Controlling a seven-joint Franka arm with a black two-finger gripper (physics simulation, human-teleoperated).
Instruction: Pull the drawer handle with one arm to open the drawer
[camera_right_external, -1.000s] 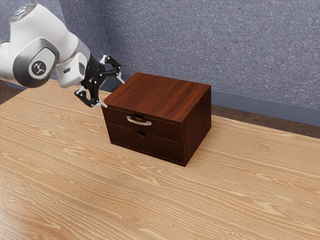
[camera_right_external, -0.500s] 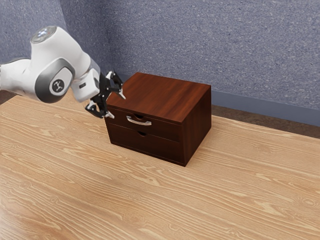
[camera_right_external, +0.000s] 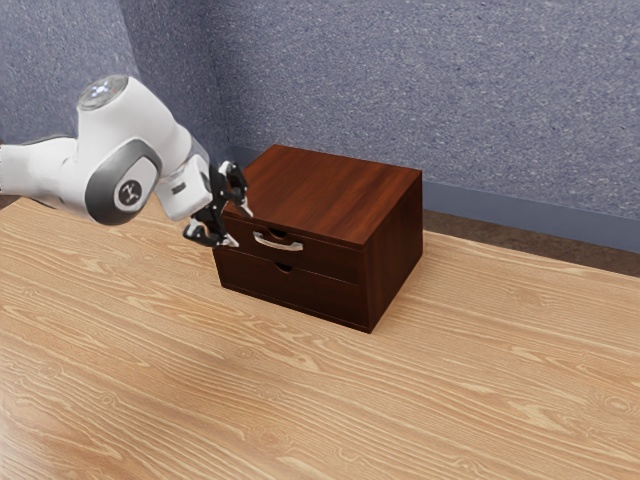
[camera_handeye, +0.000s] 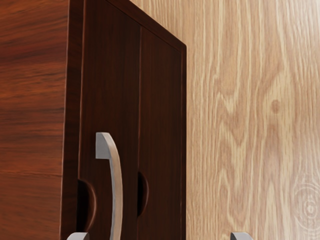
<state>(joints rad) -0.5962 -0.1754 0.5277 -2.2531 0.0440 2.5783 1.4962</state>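
On the wooden table (camera_right_external: 300, 400), at mid-frame, a dark wooden drawer cabinet (camera_right_external: 330, 190) is seen. Its silver upper-drawer handle (camera_right_external: 277, 241) lies left of centre, with the drawer front flush. Just left of it, the black gripper (camera_right_external: 230, 212) is held with jaws spread, grasping nothing.

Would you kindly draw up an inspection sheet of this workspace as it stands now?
Surface: light wooden table, no damage visible.
Job's things: dark wooden cabinet with two drawers. The top drawer looks shut and carries a silver handle. The lower drawer also looks shut.
Clutter: nothing seen.
Grippers: gripper open, at the cabinet's front corner on the exterior view's left, beside the handle and not around it.
Cables: nothing seen.
Surroundings: blue-grey textured wall; brown floor behind the table.
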